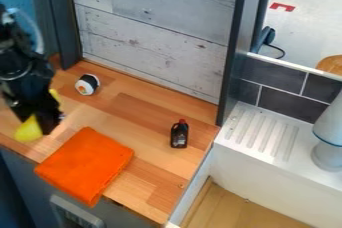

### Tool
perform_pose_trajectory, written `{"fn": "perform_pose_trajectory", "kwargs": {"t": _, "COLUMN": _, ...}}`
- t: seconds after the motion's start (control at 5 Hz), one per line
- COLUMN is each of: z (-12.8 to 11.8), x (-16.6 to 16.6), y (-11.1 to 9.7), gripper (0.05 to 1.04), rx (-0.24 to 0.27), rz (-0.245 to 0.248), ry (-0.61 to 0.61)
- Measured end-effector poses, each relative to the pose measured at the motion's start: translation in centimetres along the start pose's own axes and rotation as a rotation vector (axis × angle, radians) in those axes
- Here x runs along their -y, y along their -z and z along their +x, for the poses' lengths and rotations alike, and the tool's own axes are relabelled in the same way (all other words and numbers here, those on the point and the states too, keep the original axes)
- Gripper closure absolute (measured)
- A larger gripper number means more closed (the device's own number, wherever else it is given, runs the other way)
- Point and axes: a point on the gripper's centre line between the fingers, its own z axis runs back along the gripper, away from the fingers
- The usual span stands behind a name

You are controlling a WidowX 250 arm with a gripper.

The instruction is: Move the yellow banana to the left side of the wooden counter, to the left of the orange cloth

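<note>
The black gripper (45,118) hangs at the left side of the camera view, over the wooden counter, just left of and above the folded orange cloth (87,164). A yellow object (28,130) shows beside and partly behind it; whether the two touch, I cannot tell. Behind the gripper to the right, a small white and black sushi-like toy (87,85) with an orange spot lies near the back panel. A small dark bottle with a red cap (179,136) is at the counter's right part, apart from the gripper.
The wooden counter (150,192) is bounded by a grey plank panel (153,37) behind and dark posts on both sides. To the right are a white ridged drainboard (257,132), a sink basin below it, and a pale grey rounded object (328,137).
</note>
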Motion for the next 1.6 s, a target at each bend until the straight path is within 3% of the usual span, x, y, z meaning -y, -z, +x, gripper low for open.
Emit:
{"fn": "perform_pose_trajectory", "kwargs": {"t": 0.4, "z": 1.3, "x": -5.3, "y": 3.2, "gripper": 0.481, "rx": -0.045, "rz": 0.017, "ry": -0.013}}
{"fn": "perform_pose_trajectory", "kwargs": {"t": 0.6, "z": 2.2, "x": -6.5, "y": 4.9, "gripper": 0.481, "rx": -0.059, "rz": 0.027, "ry": -0.027}}
{"fn": "perform_pose_trajectory", "kwargs": {"t": 0.8, "z": 3.4, "x": -7.2, "y": 5.2, "gripper": 0.409, "rx": -0.058, "rz": 0.028, "ry": -0.015}}
{"fn": "perform_pose_trajectory", "kwargs": {"t": 1.0, "z": 3.4, "x": -7.2, "y": 4.9, "gripper": 0.124, "rx": -0.088, "rz": 0.009, "ry": -0.009}}
{"fn": "perform_pose_trajectory", "kwargs": {"t": 1.2, "z": 3.5, "x": -7.4, "y": 4.3, "gripper": 0.077, "rx": -0.122, "rz": -0.001, "ry": 0.003}}
{"fn": "perform_pose_trajectory", "kwargs": {"t": 1.4, "z": 4.8, "x": -6.4, "y": 1.4, "gripper": 0.081, "rx": -0.116, "rz": -0.017, "ry": 0.031}}
{"fn": "perform_pose_trajectory", "kwargs": {"t": 1.6, "z": 6.2, "x": -4.4, "y": -5.1, "gripper": 0.083, "rx": -0.021, "rz": -0.013, "ry": 0.056}}
